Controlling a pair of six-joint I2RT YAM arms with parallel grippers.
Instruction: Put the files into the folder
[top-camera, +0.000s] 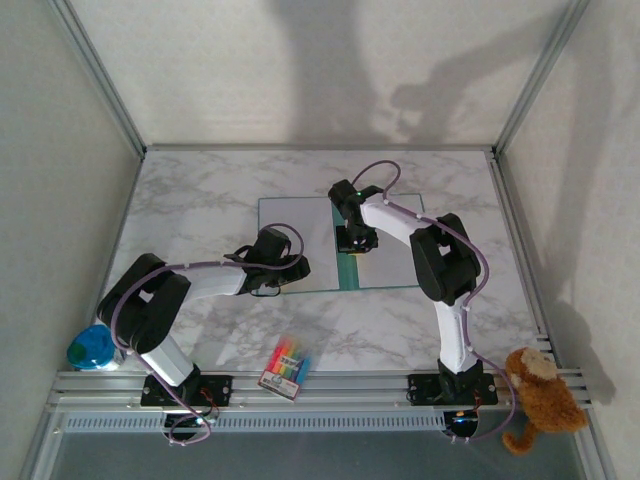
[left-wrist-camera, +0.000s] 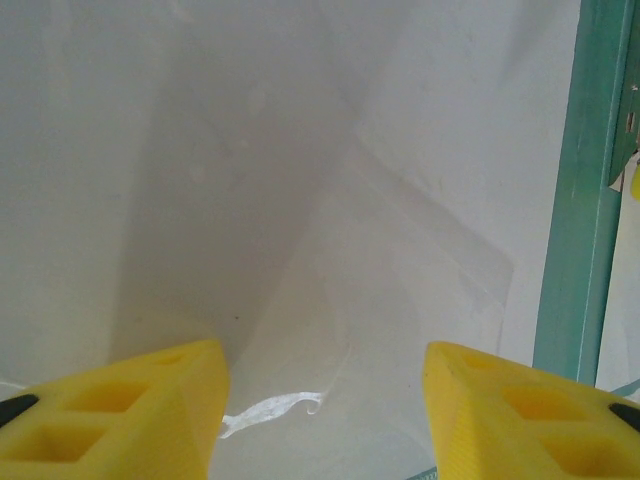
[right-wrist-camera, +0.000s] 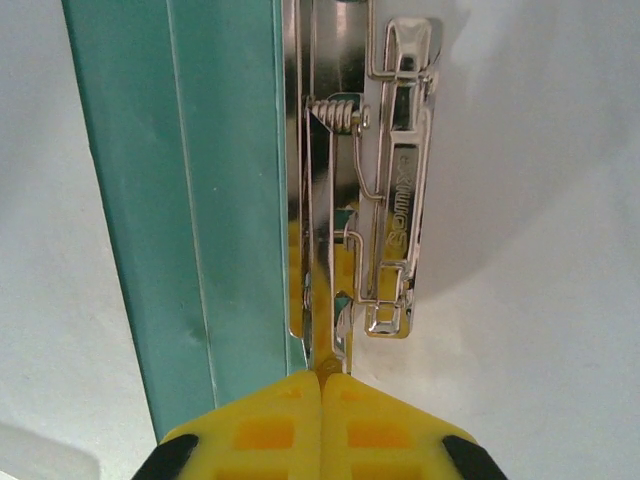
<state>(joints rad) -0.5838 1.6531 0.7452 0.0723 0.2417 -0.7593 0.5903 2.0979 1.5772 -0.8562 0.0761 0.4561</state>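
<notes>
Right wrist: right gripper (right-wrist-camera: 320, 378) is sitting shut, tips touching the shiny metal clip (right-wrist-camera: 395, 180) on the flat teal folder (right-wrist-camera: 180, 200).
Left gripper (left-wrist-camera: 322, 350): is hanging open over smooth white files (left-wrist-camera: 300, 150).

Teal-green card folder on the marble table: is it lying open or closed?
Open. The teal-green card folder lies spread flat, its silver metal clip exposed along the inside, with white paper sheets on either side.

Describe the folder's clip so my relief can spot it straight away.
Find the open teal folder in the middle of the marble table. On its spine, ahead of the shut right gripper, sits the clip: the only shiny metal part, with a coil spring, beside the white paper.
</notes>
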